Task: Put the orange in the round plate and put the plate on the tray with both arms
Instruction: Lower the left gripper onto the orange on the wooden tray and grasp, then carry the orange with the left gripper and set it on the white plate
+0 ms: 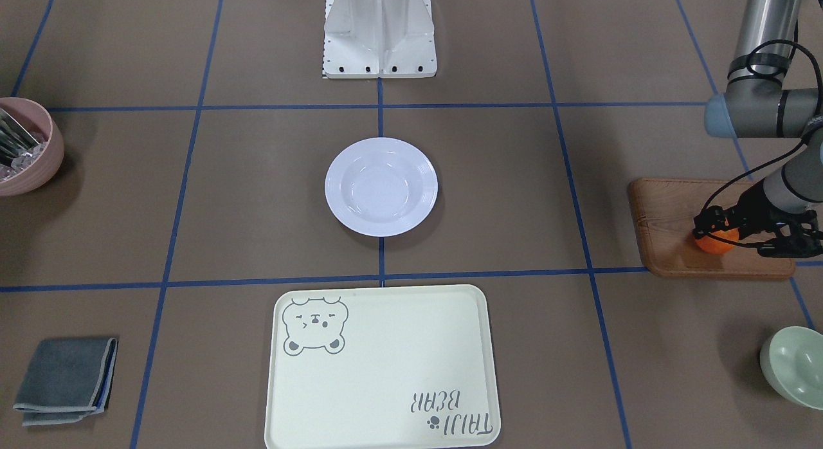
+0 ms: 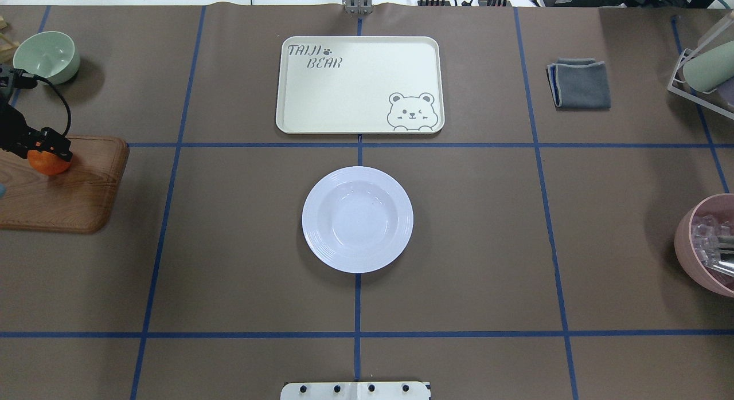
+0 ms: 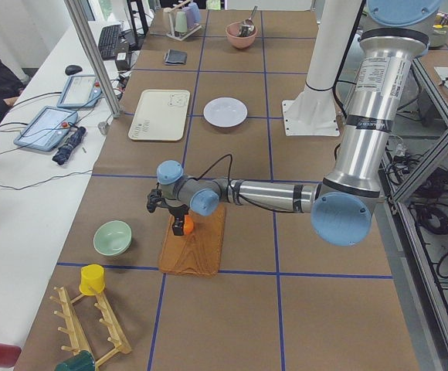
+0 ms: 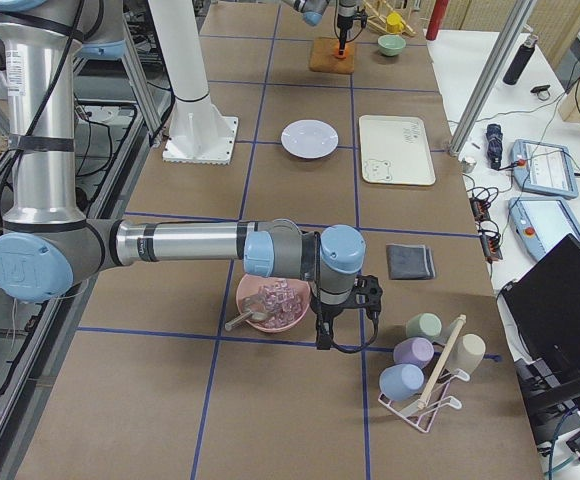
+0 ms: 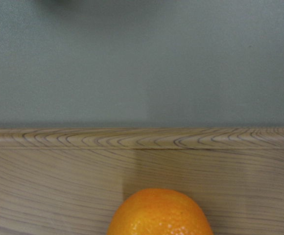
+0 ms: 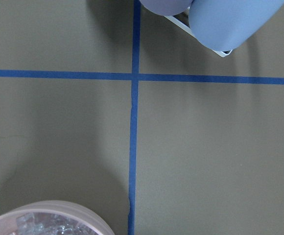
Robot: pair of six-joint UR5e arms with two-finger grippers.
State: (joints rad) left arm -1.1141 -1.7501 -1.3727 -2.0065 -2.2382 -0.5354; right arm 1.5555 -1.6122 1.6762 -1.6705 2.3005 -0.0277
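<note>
The orange [image 1: 714, 244] rests on a brown wooden board [image 1: 669, 230] at the table's left end. My left gripper [image 1: 719, 233] reaches down over it, black fingers still wide open, just starting to close on it. In the left wrist view the orange [image 5: 159, 213] fills the bottom centre, with the board's edge behind it. The white round plate [image 2: 357, 219] sits alone mid-table. Beyond it lies the cream tray [image 2: 359, 83], with nothing on it. My right gripper [image 4: 322, 335] hangs beside a pink bowl [image 4: 270, 300] at the far right. It is open.
A pale green bowl [image 2: 46, 56] stands beyond the board. A folded grey cloth [image 2: 579, 83] lies right of the tray. The pink bowl [image 2: 708, 245] holds clear cubes. A mug rack [image 4: 430, 370] stands near the right arm. Blue tape lines cross the brown table.
</note>
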